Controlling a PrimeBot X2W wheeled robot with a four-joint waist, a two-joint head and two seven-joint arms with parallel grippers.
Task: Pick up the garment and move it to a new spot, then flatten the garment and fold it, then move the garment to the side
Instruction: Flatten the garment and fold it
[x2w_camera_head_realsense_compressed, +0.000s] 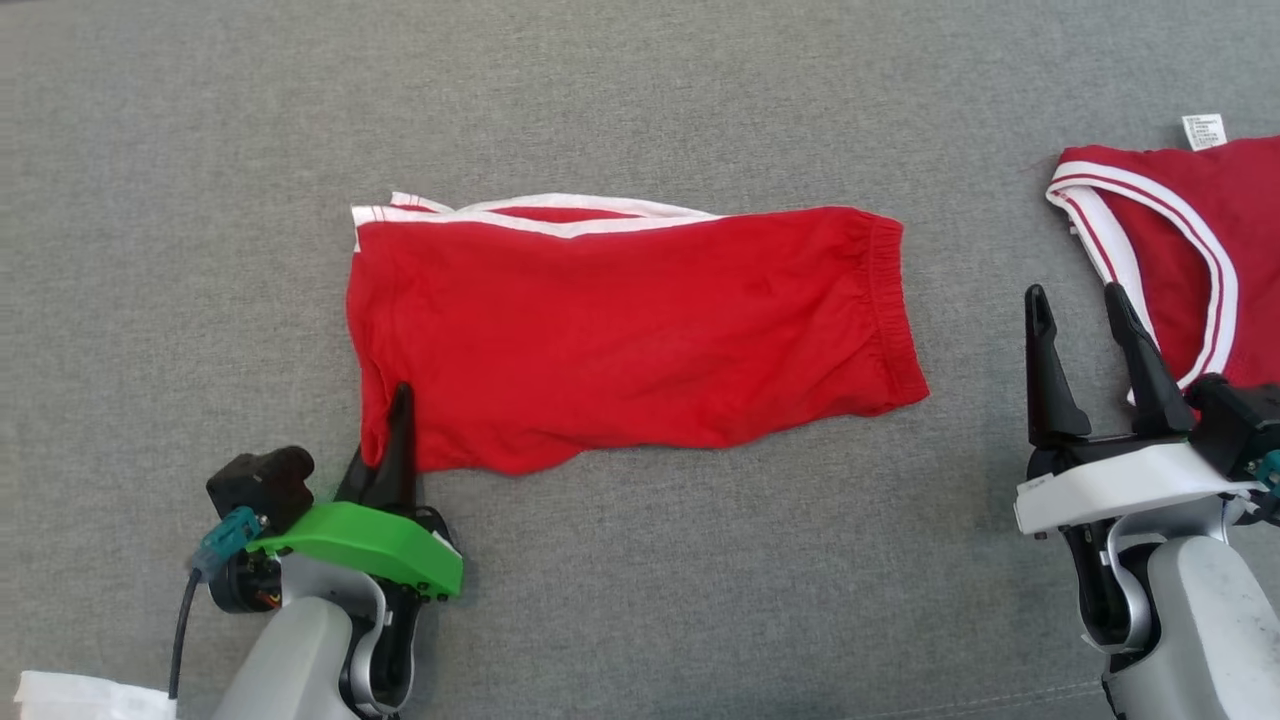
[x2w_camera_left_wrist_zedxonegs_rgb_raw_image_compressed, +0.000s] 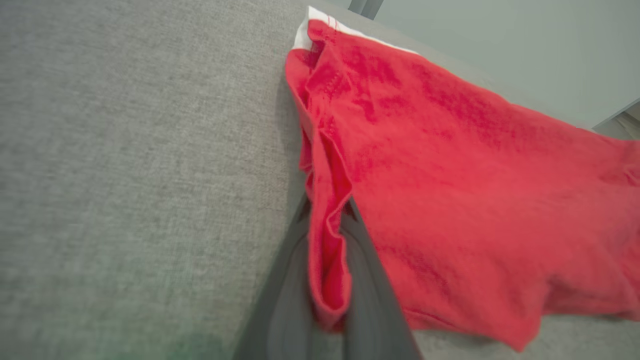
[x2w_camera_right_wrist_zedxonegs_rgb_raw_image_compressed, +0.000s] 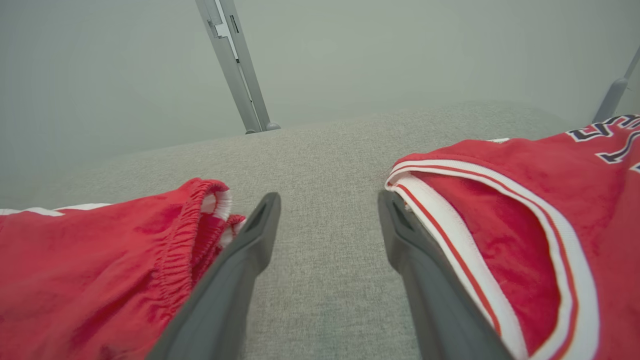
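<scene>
Head looks down; low wrist views share shorts.

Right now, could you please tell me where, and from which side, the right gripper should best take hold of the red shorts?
Grip the near corner of the elastic waistband of the red shorts, coming in from the robot's right. The shorts lie flat, that gathered corner juts toward the open right gripper, and the left gripper pinches the opposite near corner.
</scene>
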